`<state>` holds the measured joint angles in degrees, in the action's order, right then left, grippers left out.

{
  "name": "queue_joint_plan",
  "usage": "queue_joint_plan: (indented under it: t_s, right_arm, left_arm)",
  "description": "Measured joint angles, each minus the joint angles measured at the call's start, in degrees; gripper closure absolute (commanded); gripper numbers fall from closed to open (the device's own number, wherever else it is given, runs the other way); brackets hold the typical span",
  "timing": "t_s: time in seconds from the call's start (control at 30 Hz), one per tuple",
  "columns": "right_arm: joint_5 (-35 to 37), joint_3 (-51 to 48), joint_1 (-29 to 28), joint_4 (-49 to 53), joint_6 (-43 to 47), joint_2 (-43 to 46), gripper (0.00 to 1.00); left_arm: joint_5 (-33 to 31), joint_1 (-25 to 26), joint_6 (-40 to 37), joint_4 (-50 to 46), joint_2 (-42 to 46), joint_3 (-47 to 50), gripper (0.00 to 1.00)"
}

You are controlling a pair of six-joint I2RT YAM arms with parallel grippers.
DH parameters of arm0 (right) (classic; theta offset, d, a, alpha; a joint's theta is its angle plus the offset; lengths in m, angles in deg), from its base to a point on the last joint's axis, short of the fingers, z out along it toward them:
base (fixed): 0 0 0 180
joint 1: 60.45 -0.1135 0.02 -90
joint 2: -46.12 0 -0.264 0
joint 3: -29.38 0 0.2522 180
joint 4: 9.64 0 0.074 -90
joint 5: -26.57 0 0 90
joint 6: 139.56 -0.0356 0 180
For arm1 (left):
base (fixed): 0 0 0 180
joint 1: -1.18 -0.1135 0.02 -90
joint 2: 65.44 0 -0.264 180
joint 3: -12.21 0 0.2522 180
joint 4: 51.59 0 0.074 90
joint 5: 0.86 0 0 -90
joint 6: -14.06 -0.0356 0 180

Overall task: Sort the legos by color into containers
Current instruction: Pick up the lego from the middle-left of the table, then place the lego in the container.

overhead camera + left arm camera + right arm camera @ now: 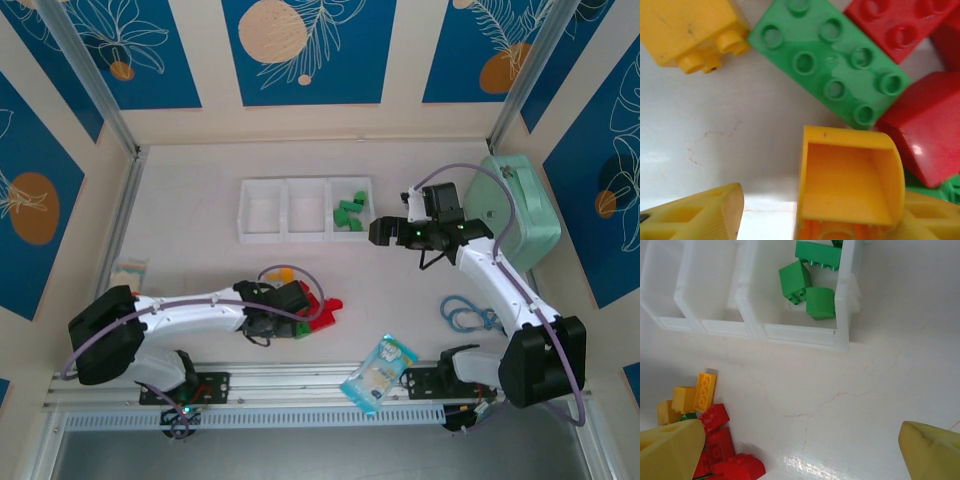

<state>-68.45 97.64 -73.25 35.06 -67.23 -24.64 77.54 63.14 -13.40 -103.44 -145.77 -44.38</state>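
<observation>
Three joined white bins [264, 211] stand mid-table; the right bin [840, 300] holds several green legos [807, 282]. The other legos lie in a pile [312, 305] near the front. My left gripper [285, 305] is down in that pile, open. A hollow yellow brick [847, 180] lies between its fingers, against the right finger, with a wide gap to the left finger [695, 215]. A green brick [832, 62], red bricks [925, 125] and another yellow brick [690, 32] lie just beyond. My right gripper [385, 232] hovers open and empty just to the right of the right bin, its fingers [670, 450] wide apart.
A large mint-green case [515, 210] stands at the right, behind the right arm. A blue-white snack packet [380, 372] lies at the front edge, a blue cable coil [470, 315] to its right. A small packet [130, 270] lies at the far left.
</observation>
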Motion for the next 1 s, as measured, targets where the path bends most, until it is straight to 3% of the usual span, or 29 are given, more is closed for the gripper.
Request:
queue_joint_plan:
  t_s: [0.4, 0.53, 0.6, 0.87, 1.0]
  right_arm:
    - [0.50, 0.00, -1.14, 0.02, 0.04, 0.02, 0.00]
    - [0.87, 0.00, -1.22, 0.13, 0.04, 0.02, 0.00]
    - [1.42, 0.00, -1.25, 0.24, 0.04, 0.02, 0.00]
    - [5.77, -2.27, -1.44, -0.66, -1.60, 3.28, 0.01]
    - [6.29, -2.56, -1.33, -0.94, -1.92, 6.75, 0.01]
  left_arm:
    - [2.60, -6.10, -2.91, 4.46, 1.20, 3.76, 0.55]
    - [3.06, -7.30, -3.93, 4.68, 3.45, 3.96, 0.71]
    - [3.63, -7.50, -4.90, 4.72, 5.33, 4.07, 0.84]
    - [3.85, -7.58, -8.55, 3.30, 18.25, 3.04, 0.91]
    - [1.40, -8.81, -11.67, -0.57, 20.06, -3.41, 0.85]
